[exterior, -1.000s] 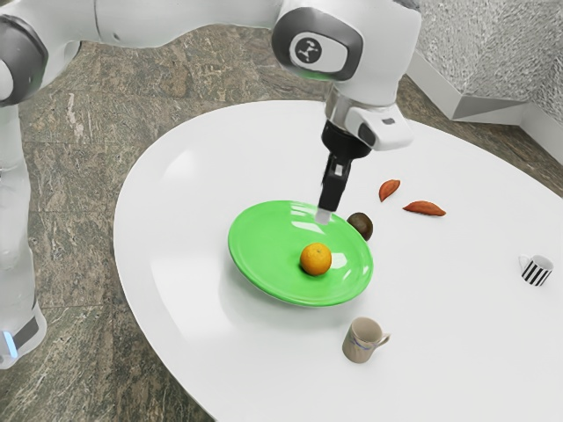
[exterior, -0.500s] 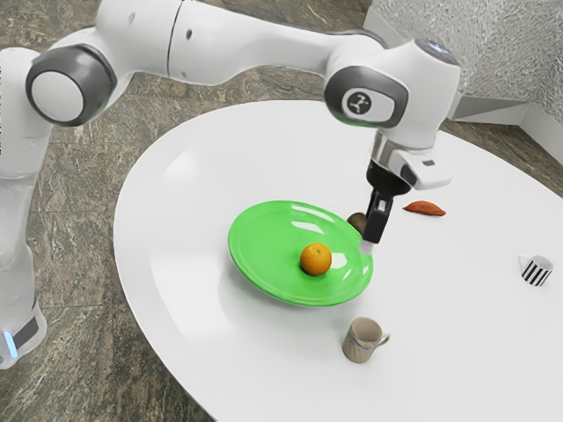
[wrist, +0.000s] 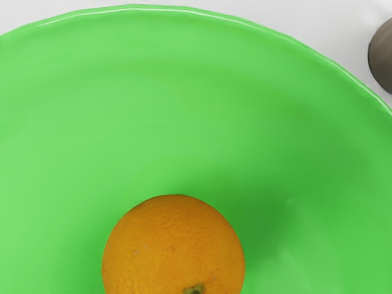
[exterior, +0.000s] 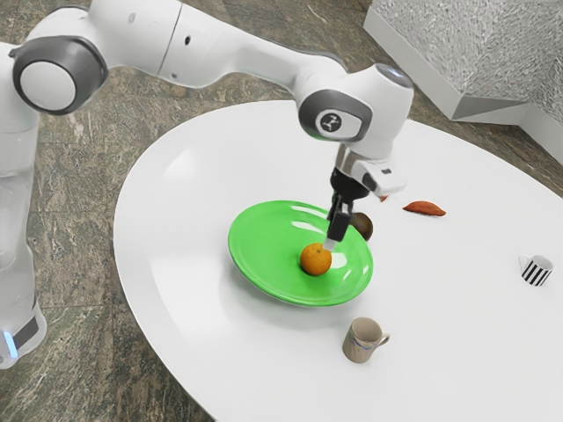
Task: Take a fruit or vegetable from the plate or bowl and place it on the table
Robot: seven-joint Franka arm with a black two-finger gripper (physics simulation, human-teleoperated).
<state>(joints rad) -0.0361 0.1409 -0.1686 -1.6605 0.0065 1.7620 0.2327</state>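
White table (exterior: 449,325), orange (exterior: 313,261) on green plate (exterior: 268,246); can't tell if the end effector (exterior: 330,245) is open. Off-center descent might roll the fruit.

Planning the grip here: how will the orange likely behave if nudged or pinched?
The orange looks round, so it would probably roll if nudged. Its plump, smooth-looking skin suggests a firm body, unlikely to flop when pinched.

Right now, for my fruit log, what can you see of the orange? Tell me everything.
The orange is round and whole-looking, its skin finely dimpled, with pale flecks and a green stem spot. It rests on the green plate, near the middle. My gripper hangs over it; I cannot tell whether they touch.
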